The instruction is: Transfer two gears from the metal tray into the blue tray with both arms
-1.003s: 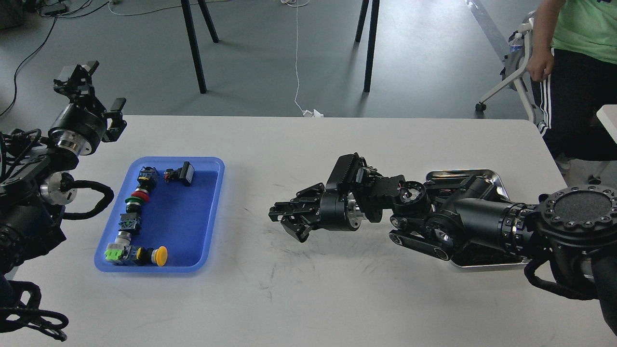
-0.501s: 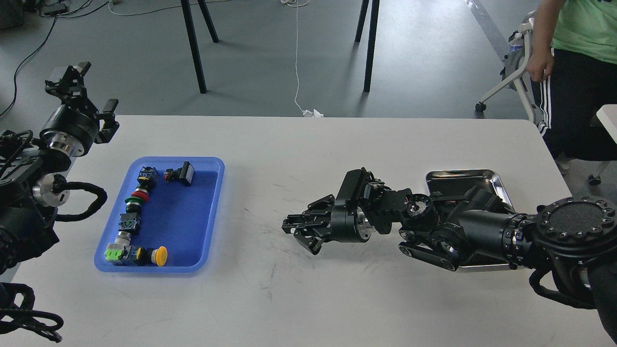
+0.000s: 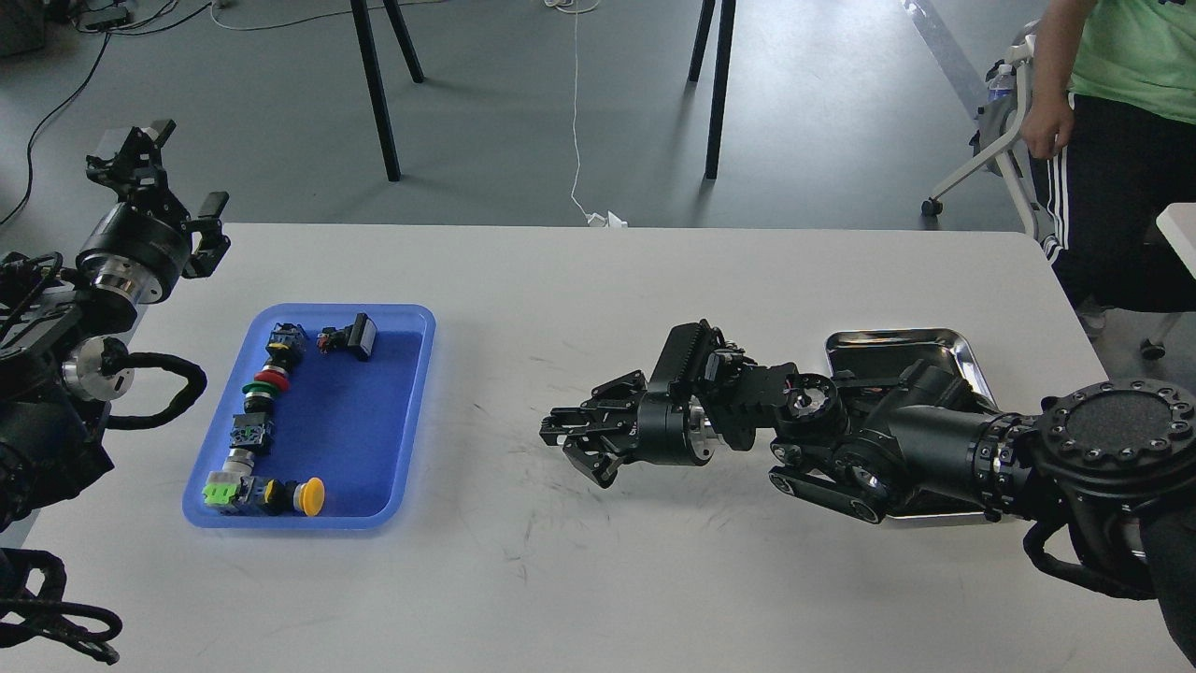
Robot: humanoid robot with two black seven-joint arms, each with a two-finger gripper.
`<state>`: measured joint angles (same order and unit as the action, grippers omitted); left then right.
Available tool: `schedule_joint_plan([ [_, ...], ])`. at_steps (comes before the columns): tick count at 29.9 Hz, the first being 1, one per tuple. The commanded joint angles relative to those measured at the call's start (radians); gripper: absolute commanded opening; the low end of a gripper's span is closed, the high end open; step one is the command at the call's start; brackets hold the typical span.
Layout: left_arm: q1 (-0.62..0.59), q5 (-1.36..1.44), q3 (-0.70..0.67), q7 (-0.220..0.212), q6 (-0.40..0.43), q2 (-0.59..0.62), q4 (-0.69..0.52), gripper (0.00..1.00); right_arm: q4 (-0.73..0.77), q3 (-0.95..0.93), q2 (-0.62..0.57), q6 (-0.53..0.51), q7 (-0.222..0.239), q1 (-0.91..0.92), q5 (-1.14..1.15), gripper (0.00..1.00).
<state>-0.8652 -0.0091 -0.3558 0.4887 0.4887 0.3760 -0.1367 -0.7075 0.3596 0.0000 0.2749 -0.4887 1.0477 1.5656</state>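
The blue tray lies at the table's left and holds coloured switches and a black connector. I see no gear in it. The metal tray lies at the right, mostly covered by my right arm; its gears are hidden. My right gripper points left, low over the table's middle, well apart from both trays. Its dark fingers are too hard to tell apart, and I see no gear in them. My left gripper is raised beyond the blue tray's far left corner, fingers spread, empty.
A row of push-button switches runs down the blue tray's left side, with the connector at its far end. A person stands by a wheeled chair beyond the table's right corner. Chair legs stand behind the table.
My right gripper drew back to the right from a second ago, then edged slightly left again. My left gripper shifted a little left and has held still since.
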Motion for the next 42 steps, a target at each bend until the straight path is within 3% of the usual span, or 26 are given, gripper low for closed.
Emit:
schedule_joint_plan([
  [1, -0.002, 0.0, 0.0, 0.0, 0.0, 0.001, 0.0, 0.98, 0.0, -0.008, 0.0, 0.0, 0.0, 0.0, -0.001, 0.5],
  [6, -0.002, 0.0, 0.0, 0.0, 0.0, 0.009, -0.001, 0.98, 0.0, -0.008, 0.0, -0.002, 0.0, -0.003, -0.001, 0.52],
  [14, -0.002, 0.0, 0.001, 0.0, 0.0, 0.014, -0.001, 0.98, 0.01, -0.068, 0.0, -0.02, 0.0, 0.003, -0.05, 0.72],
  [16, 0.0, 0.0, 0.001, 0.0, 0.0, 0.014, -0.001, 0.98, 0.013, -0.096, 0.0, -0.032, 0.0, 0.014, -0.12, 0.82],
  [20, 0.0, 0.0, 0.001, 0.0, 0.0, 0.012, -0.001, 0.98, 0.013, -0.117, 0.0, -0.095, 0.0, 0.069, -0.295, 0.9],
  [34, -0.002, 0.006, 0.008, 0.0, 0.0, 0.014, -0.001, 0.98, 0.013, -0.159, 0.0, -0.163, 0.0, 0.173, -0.616, 0.93],
  [42, -0.006, 0.026, 0.083, 0.0, 0.0, 0.05, -0.008, 0.98, 0.002, -0.186, 0.0, -0.174, 0.0, 0.178, -0.651, 0.93],
])
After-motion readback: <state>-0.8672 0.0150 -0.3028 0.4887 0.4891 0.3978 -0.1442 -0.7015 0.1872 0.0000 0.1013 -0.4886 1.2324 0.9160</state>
